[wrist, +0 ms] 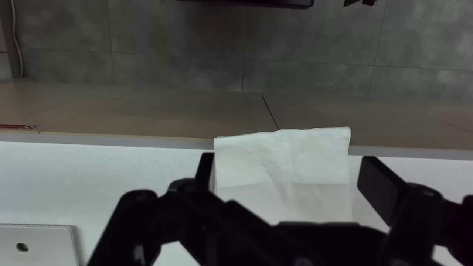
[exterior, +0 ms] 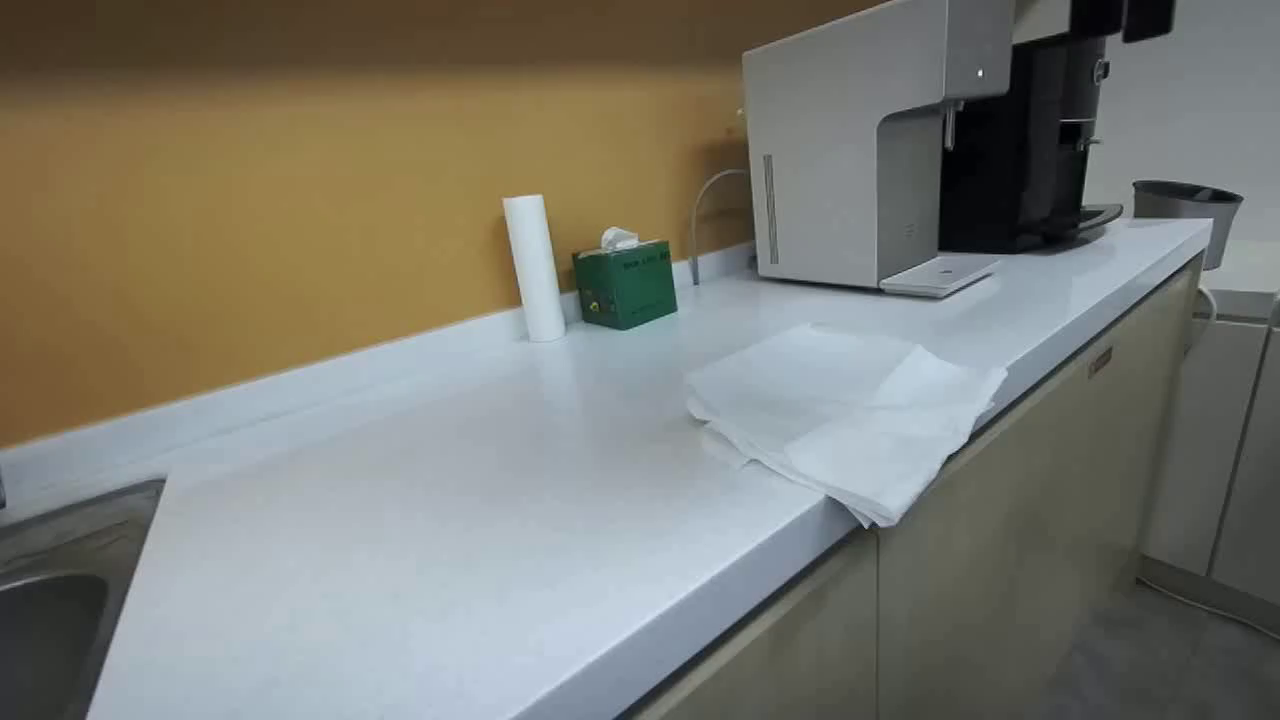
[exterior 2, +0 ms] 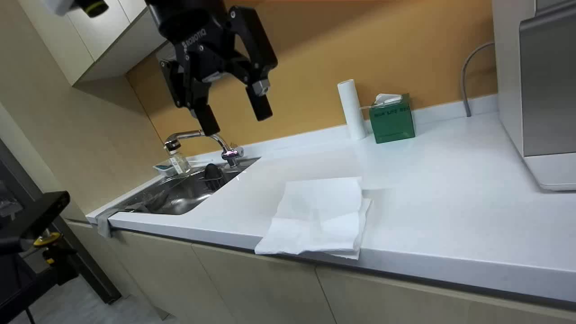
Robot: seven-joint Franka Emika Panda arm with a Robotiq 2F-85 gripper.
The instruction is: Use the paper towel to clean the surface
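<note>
The white paper towel lies folded and slightly rumpled on the countertop, one end hanging over the front edge. It shows in both exterior views, as paper towel and paper towel, and in the wrist view as paper towel. The surface is the long white countertop, which also shows as countertop and countertop. My gripper is open and empty, in the air above the counter. In the wrist view its fingers frame the towel from both sides. In an exterior view the gripper is out of frame.
A white roll and a green tissue box stand by the backsplash. A white machine and a black machine stand farther along. A sink with a faucet lies at the other end.
</note>
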